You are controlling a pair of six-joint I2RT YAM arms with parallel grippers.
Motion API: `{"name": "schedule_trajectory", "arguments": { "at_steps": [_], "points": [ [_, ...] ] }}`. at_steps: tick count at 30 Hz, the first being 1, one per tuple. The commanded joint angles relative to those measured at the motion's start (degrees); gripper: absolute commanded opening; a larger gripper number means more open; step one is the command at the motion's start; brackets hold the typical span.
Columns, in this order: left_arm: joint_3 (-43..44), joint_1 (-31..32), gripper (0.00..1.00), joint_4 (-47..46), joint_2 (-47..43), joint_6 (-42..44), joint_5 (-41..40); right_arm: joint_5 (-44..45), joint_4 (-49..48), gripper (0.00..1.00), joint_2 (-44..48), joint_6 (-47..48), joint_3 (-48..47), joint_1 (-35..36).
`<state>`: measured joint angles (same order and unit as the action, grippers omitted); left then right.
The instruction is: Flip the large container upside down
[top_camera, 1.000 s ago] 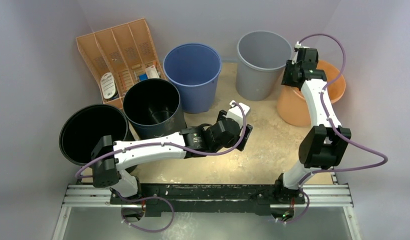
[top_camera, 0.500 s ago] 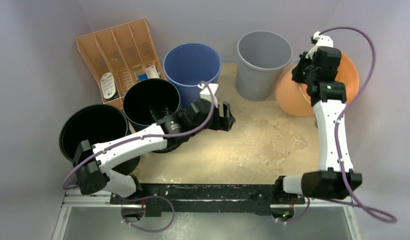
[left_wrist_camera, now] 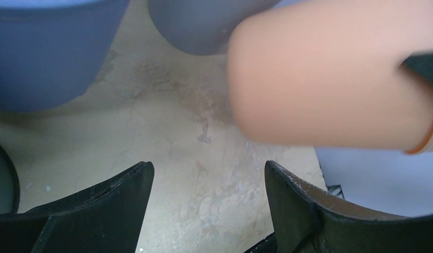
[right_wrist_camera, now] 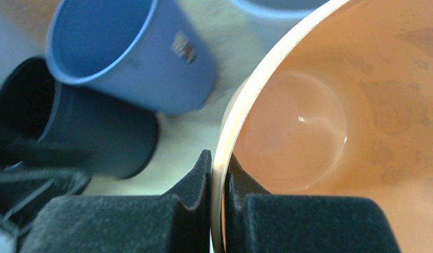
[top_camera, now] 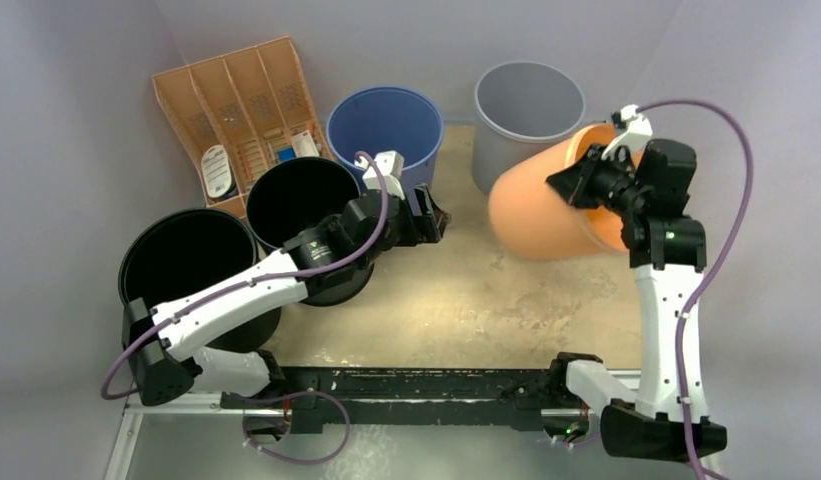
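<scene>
Halfway over, the large orange container (top_camera: pixel 536 215) hangs on its side above the right part of the table (top_camera: pixel 456 300), base pointing left; the right gripper (right_wrist_camera: pixel 218 168) pinches its rim, one finger inside the wall, one outside; best to roll the wrist until the mouth faces down, staying clear of the grey bucket (top_camera: pixel 526 105), then lower it flat before releasing; the left gripper (left_wrist_camera: pixel 209 166) stands wide and empty.

A pale brown table (top_camera: pixel 456 300) with dark stains is seen. Four bins are stood on it, open side up. A blue bin (top_camera: pixel 386 150) and a grey bin (top_camera: pixel 526 100) are set at the back, apart. One black bin (top_camera: pixel 304 205) is set just beside the blue bin. A second black bin (top_camera: pixel 181 262) is placed left of it, nearer the front. A tray (top_camera: pixel 236 100) with slots is kept in the back left corner.
</scene>
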<state>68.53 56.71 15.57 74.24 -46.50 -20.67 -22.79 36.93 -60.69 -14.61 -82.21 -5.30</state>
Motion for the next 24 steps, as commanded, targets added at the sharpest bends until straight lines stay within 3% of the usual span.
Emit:
{"name": "schedule_trajectory", "arguments": {
  "at_steps": [1,8,13,24],
  "points": [
    [3.2,-2.0,0.77,1.8,-3.8,0.7,-1.1,-20.8,-10.0,0.00,5.0,-8.4,8.3,0.3],
    [5.2,-3.2,0.77,6.4,-6.2,2.2,-2.2,-31.8,-29.1,0.00,7.3,-25.5,22.7,1.6],
    [6.0,-3.4,0.77,7.8,-8.9,3.2,-4.7,-32.4,-48.5,0.00,8.3,-39.4,31.9,5.0],
    [4.1,-3.6,0.76,11.3,-12.5,0.8,-8.7,-31.3,-74.6,0.00,5.1,-54.9,46.8,8.7]
  ]
}}
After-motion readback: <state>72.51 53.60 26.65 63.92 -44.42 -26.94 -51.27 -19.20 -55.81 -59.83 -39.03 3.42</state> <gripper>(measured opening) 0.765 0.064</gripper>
